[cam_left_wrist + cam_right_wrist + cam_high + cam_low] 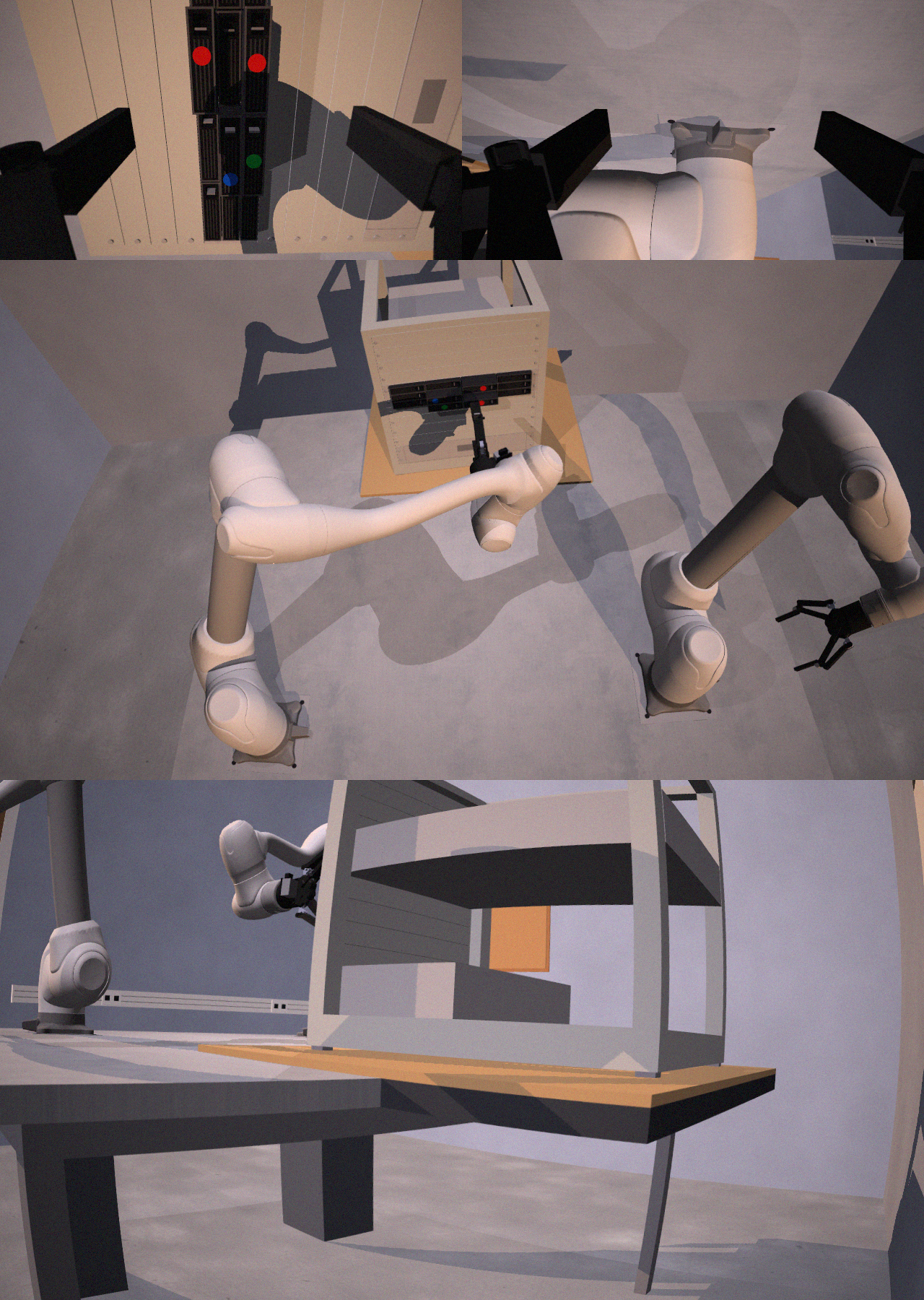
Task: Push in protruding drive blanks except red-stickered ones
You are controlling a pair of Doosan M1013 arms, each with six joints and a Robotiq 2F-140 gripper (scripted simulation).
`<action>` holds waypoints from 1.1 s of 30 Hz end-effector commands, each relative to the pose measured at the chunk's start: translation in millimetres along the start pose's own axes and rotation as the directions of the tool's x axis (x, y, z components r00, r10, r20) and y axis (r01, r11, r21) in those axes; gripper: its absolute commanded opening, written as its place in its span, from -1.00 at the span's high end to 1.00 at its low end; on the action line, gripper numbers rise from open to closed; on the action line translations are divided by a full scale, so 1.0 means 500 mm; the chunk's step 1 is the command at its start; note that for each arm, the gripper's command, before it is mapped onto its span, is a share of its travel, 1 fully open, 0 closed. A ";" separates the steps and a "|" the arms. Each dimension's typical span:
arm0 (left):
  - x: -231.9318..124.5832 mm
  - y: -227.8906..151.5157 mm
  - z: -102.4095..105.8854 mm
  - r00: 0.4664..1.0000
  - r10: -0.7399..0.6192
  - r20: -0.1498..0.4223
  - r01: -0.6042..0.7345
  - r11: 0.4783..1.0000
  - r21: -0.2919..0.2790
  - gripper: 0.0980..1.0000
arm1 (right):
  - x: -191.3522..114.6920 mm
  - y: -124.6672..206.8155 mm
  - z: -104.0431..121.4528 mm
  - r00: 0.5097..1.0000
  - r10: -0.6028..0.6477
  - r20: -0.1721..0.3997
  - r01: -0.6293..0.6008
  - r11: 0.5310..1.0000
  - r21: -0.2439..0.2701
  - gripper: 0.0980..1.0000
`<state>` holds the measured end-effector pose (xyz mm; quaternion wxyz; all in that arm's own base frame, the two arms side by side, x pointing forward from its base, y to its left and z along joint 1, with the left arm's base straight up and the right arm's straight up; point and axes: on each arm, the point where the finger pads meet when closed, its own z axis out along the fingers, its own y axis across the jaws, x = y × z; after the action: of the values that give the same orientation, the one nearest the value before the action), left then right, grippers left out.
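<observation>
The rack (452, 344) (646, 928) (162, 198) stands upright. Two red-sticker blanks, one (483, 388) (201, 83) above the other (481, 402) (257, 90), stick out. Between them a dark plain blank (231, 72) sits further back. The blue-sticker blank (434, 400) (230, 152) and green-sticker blank (444, 407) (253, 144) look proud of their plain neighbour (209, 152). My left gripper (476, 414) (241, 126) is open and empty, facing the blanks close up; contact cannot be told. My right gripper (786, 643) (712, 129) is open and empty, far from the rack.
The rack's feet rest on an orange board (377, 482) (613, 1093). The left arm (362, 515) reaches across in front of the rack. The right arm (743, 538) stands at the right in the top view. Shadow covers part of the rack front.
</observation>
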<state>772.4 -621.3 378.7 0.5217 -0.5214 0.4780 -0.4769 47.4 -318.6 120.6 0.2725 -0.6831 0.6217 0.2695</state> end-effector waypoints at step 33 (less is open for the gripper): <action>0.043 -0.005 0.129 1.000 -0.001 0.000 0.001 1.000 0.001 -1.00 | 0.000 0.000 -0.001 1.000 0.000 -0.001 0.000 1.000 0.000 -1.00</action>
<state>838.8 -636.9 379.5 0.5217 -0.5216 0.4781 -0.4768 47.4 -318.6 120.6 0.2725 -0.6831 0.6217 0.2695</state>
